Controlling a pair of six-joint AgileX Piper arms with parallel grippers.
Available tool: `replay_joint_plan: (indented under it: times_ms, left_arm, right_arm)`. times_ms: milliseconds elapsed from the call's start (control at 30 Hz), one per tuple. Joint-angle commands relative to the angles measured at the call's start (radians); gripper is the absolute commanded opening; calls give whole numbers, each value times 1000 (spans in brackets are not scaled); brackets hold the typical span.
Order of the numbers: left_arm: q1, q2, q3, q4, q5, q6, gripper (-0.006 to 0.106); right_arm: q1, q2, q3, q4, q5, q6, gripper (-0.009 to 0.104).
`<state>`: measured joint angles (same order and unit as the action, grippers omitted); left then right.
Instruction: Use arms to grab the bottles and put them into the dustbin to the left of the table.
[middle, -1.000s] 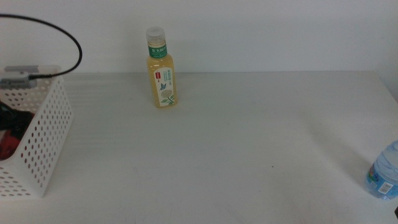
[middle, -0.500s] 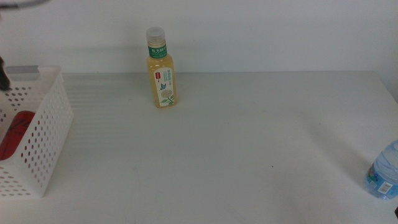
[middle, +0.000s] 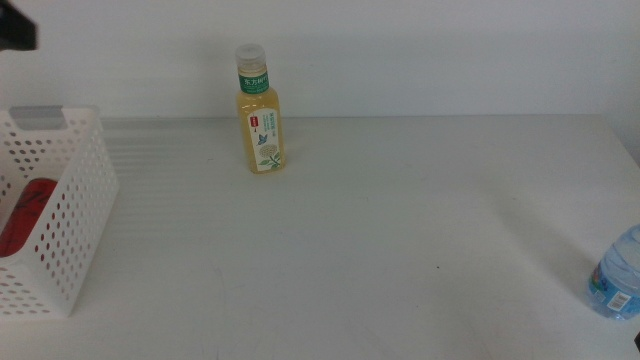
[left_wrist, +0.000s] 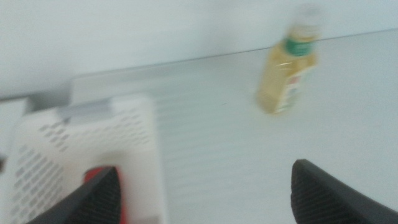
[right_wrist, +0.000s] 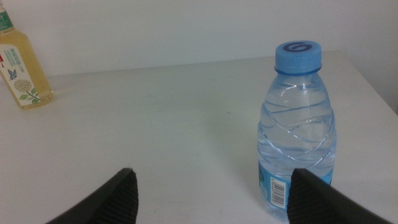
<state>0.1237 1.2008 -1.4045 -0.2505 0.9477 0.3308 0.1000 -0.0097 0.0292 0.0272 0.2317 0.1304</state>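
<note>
Now your left pincer (left_wrist: 202, 186) hangs spread and empty above the dustbin (middle: 70, 215) at the worktop's (middle: 400, 230) left edge; the red can (middle: 20, 215) lies inside. Your right pincer (right_wrist: 214, 193), also spread, faces the water bottle (right_wrist: 297, 134) near the right edge. The tea bottle (middle: 260, 112) stands upright at the far edge.

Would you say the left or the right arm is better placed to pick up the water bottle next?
Right. The water bottle stands just ahead of the open right gripper, near the table's right edge. The left gripper is over the dustbin, far from it.
</note>
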Motion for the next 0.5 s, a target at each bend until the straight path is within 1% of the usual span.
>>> replay_joint_plan:
  times_ms: [0, 100, 200, 467]
  left_arm:
    - [-59, -32, -24, -22, -71, -17, 90]
    - [-134, -38, 3, -22, -120, -24, 90]
    - [-218, -53, 86, -22, -257, -39, 90]
    - [-343, -66, 328, -22, -604, -38, 90]
  right_arm:
    - [-5, -27, -8, -9, -76, -10, 63]
    - [-5, -27, -8, -9, -76, -10, 63]
    - [-5, -27, -8, -9, -76, -10, 63]
    - [-5, -27, -8, -9, -76, -10, 63]
